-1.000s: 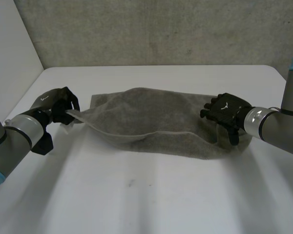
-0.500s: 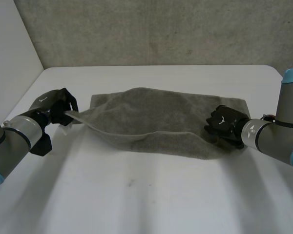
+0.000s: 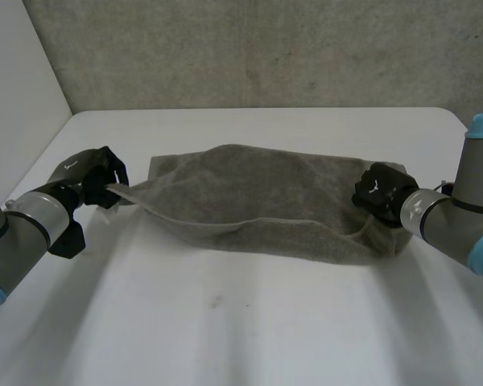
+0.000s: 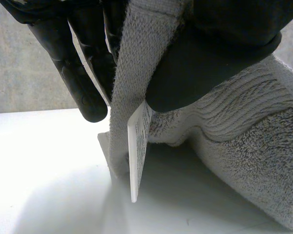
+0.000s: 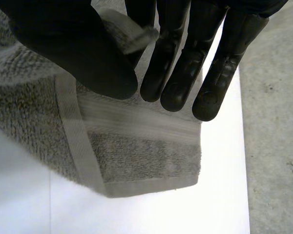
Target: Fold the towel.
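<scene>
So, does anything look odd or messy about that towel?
Nothing is torn or spilled. The towel just lies rumpled. Its near edge is lifted and sags between the left hand, pinching one corner, and the right hand, pinching the other end. A white label dangles from the corner at the left hand.

Towel (image 3: 274,193) on table (image 3: 225,322) between left hand (image 3: 92,173), right hand (image 3: 378,190)
</scene>
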`<state>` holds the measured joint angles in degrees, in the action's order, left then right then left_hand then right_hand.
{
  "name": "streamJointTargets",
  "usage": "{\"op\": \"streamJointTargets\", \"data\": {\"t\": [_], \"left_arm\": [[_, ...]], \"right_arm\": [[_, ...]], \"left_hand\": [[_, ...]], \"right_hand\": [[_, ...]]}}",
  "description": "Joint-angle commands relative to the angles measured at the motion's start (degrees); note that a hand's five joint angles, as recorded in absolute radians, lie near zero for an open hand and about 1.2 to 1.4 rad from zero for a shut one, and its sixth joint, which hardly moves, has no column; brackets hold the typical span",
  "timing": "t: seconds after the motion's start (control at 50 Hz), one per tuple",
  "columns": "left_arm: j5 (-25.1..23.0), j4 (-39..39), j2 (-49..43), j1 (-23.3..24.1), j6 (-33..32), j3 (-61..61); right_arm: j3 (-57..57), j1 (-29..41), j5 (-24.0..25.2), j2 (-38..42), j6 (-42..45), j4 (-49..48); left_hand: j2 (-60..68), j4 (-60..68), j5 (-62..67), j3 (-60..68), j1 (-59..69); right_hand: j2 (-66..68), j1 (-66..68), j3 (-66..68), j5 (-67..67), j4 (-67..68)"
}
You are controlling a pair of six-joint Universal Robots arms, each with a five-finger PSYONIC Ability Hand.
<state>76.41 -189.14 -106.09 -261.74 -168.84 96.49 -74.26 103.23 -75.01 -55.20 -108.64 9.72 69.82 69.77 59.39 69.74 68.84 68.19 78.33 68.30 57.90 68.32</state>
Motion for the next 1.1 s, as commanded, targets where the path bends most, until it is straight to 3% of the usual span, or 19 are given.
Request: {"op": "streamJointTargets", "data": {"t": [0.02,0.12,0.14,0.16,0.18,0.54,0.92,0.94,0.96,1.0,1.1], "left_arm": [[0.0,0.0,0.0,0.0,-0.1,0.1],[0.0,0.1,0.0,0.1,0.0,0.1],[0.1,0.1,0.0,0.1,0.0,0.1],[0.1,0.1,0.0,0.1,0.0,0.1],[0.0,0.1,0.1,0.1,-0.1,0.1],[0.0,0.1,0.4,0.1,-0.1,0.3],[0.0,0.0,0.3,0.0,-0.1,0.5],[0.0,0.0,0.3,0.0,-0.1,0.5],[0.0,0.0,0.3,0.0,-0.1,0.5],[0.0,0.0,0.4,0.0,-0.1,0.5],[0.1,0.1,0.4,0.0,-0.1,0.5]], "right_arm": [[-0.5,-0.3,2.1,-3.7,-7.2,0.1],[-0.4,-1.1,3.1,-5.7,-11.1,0.2],[-0.4,-1.4,3.1,-5.7,-11.7,0.4],[-0.5,-1.4,3.1,-5.7,-11.7,0.4],[-0.7,-1.4,3.1,-5.6,-11.9,0.8],[-2.9,-1.0,3.9,-5.9,-10.4,5.4],[-3.1,-1.1,3.8,-0.3,-5.7,3.7],[-3.0,-1.1,3.8,-0.3,-5.6,3.2],[-3.0,-1.1,3.8,-0.3,-5.6,3.2],[-2.3,-1.2,3.5,-0.6,-6.6,1.9],[-1.2,-0.9,2.2,-3.4,-11.6,-2.1]], "left_hand": [[10.2,10.2,10.6,10.3,11.2],[10.2,10.2,10.6,10.3,11.2],[10.2,10.2,10.6,10.3,11.2],[10.2,10.2,10.6,10.3,11.2],[10.2,10.2,10.6,10.3,11.2],[10.2,10.2,10.6,10.3,11.2],[10.2,10.2,10.6,10.3,11.2],[10.2,10.2,10.6,10.3,11.2],[10.2,10.2,10.6,10.3,11.2],[10.2,10.2,10.6,10.3,11.2],[10.2,10.2,10.6,10.3,11.2]], "right_hand": [[11.8,1.7,11.7,12.1,11.7],[11.8,1.7,11.7,12.1,11.7],[-12.3,-22.4,-12.4,-12.0,-12.4],[-12.5,-22.7,-12.6,-12.2,-12.6],[-35.3,-45.5,-35.4,-35.0,-35.5],[-45.3,-55.5,-45.4,-45.0,-45.5],[-33.9,-44.0,-34.0,-33.6,-34.0],[-23.4,-33.5,-23.5,-23.1,-23.5],[-23.3,-33.4,-23.4,-23.0,-23.4],[9.5,-0.6,9.4,9.8,9.4],[11.8,1.7,11.7,12.1,11.7]]}}
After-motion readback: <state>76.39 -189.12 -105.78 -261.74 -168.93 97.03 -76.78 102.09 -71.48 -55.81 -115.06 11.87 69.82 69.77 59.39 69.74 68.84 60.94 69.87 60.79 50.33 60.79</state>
